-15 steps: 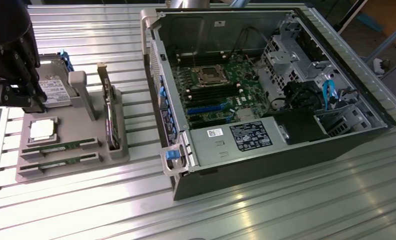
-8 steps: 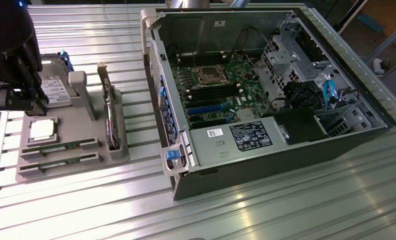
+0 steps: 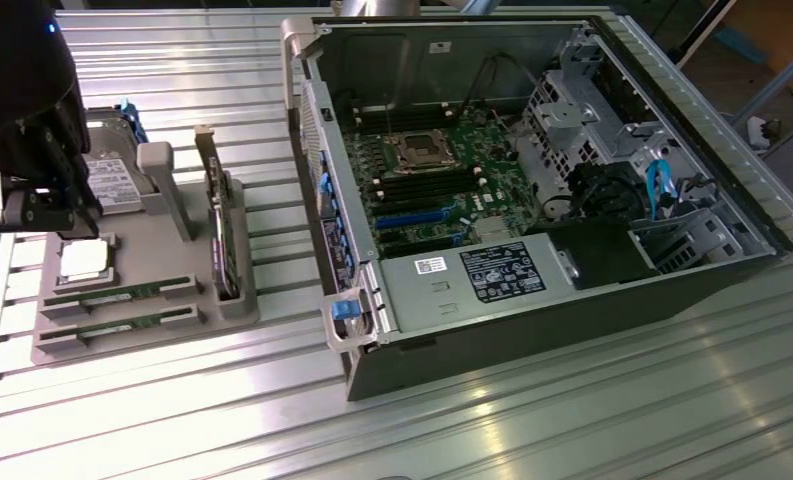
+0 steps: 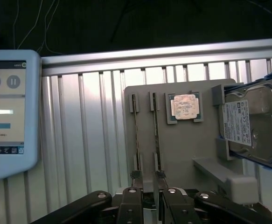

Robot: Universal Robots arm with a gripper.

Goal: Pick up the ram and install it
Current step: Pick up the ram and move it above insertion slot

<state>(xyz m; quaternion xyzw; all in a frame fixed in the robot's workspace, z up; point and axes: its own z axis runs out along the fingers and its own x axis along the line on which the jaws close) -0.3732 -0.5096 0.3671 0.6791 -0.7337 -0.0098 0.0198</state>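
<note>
My end effector (image 4: 148, 176) is released: its two black metal fingers (image 4: 136, 176) stand apart, with a gap between them and nothing in it. It hangs over one edge of the grey holder block (image 4: 182, 149), just above the ends of the two sticks kept there.

The ram (image 4: 155, 130) is a long, slim green board. It stands on its thin edge in a narrow slot of the holder, next to the square processor chip (image 4: 184, 106) with its dull metal cap. Its twin (image 4: 135, 130) sits in the parallel slot, on the ram's side away from the chip. I cannot tell which stick the fingers line up with.

Past the chip, the holder carries a hard drive (image 4: 252, 123), a shiny metal box with a white label, propped in a cradle. In the exterior view a dark expansion card (image 3: 220, 240) stands upright on the holder's side toward the open computer case (image 3: 503, 335), whose green motherboard (image 3: 436, 170) is exposed. Holder and case rest on a ribbed aluminium tabletop (image 3: 530, 420). A pale blue tablet (image 4: 5, 112) with a screen is off the holder on the twin's side.
</note>
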